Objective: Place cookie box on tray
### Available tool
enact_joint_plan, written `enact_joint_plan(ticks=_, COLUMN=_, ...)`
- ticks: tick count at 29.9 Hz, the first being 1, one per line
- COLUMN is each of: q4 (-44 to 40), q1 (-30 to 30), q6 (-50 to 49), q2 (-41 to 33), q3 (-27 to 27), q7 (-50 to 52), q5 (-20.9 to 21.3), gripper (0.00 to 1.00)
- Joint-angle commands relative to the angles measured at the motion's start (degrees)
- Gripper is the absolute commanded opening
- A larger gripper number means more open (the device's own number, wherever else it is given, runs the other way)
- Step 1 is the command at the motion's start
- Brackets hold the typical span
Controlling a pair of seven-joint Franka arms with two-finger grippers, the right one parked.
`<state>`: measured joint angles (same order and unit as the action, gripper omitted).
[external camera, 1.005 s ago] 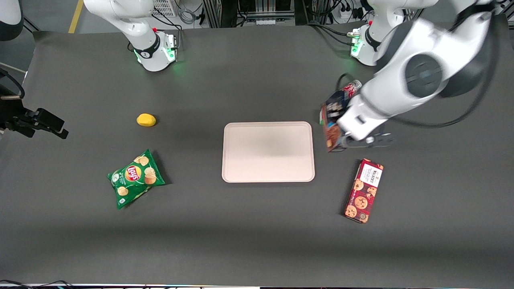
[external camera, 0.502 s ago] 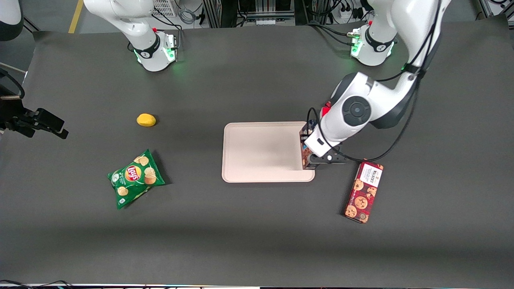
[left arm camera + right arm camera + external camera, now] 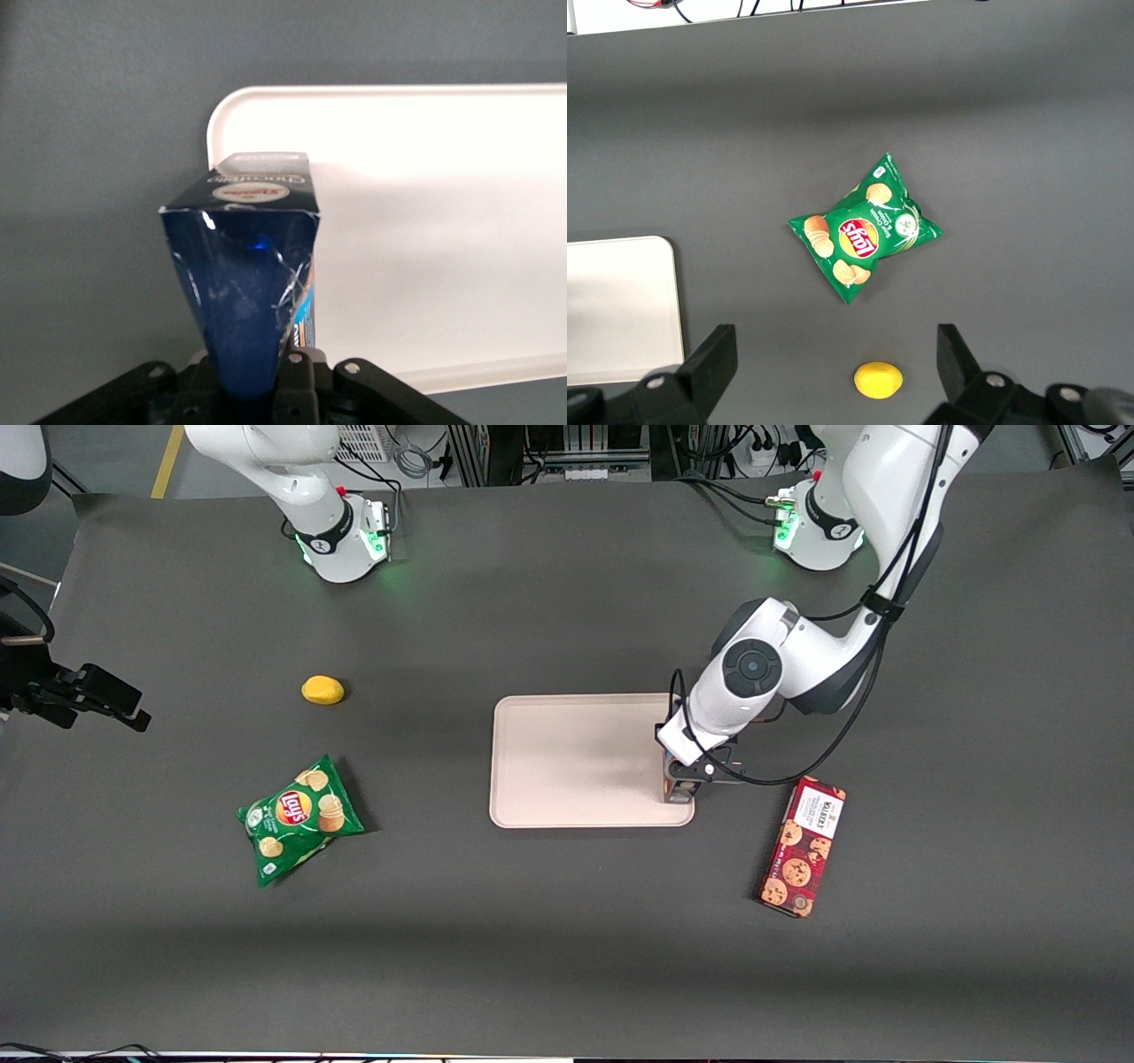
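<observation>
Front view shows the cookie box point(image 3: 677, 782) now over the tray point(image 3: 576, 762) corner nearest the red box point(image 3: 802, 847), carried in from beside it within 1 second; the gripper point(image 3: 689, 777) stays clamped on it point(image 3: 252, 292); release seems next.

Gripper point(image 3: 679, 786) over the tray point(image 3: 567, 762) corner nearest the red box point(image 3: 803, 846), on the cookie box point(image 3: 675, 787); chip bag point(image 3: 299, 819), lemon point(image 3: 322, 690) toward parked arm's end.
</observation>
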<state>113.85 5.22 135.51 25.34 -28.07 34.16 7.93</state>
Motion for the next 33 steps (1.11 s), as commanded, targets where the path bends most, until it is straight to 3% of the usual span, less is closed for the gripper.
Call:
enact_joint_plan(ticks=1, q4=-0.1, q1=0.5, q6=1.3, q2=1.3, q3=-0.1, q7=2.9, q5=2.6, gripper=1.0)
enact_joint_plan(ticks=11, q4=-1.7, q1=-0.2, q6=-1.6, q2=-2.0, q3=0.6, q7=2.7, q5=2.4, gripper=1.0)
enact_joint_plan(ticks=22, q4=-10.7, q1=-1.4, q6=-23.3, q2=-12.7, q3=3.3, q7=1.4, q5=-1.1, gripper=1.0)
enact_joint_plan(ticks=28, q4=-12.1, q1=-1.5, q6=-36.2, q2=-24.2, q3=12.6, q7=-11.2, q5=-8.0, gripper=1.0)
enact_joint_plan(ticks=33, q4=-13.8, q1=-1.5, q6=-49.0, q2=-32.0, q3=20.7, q7=-21.4, q5=-8.5, gripper=1.0)
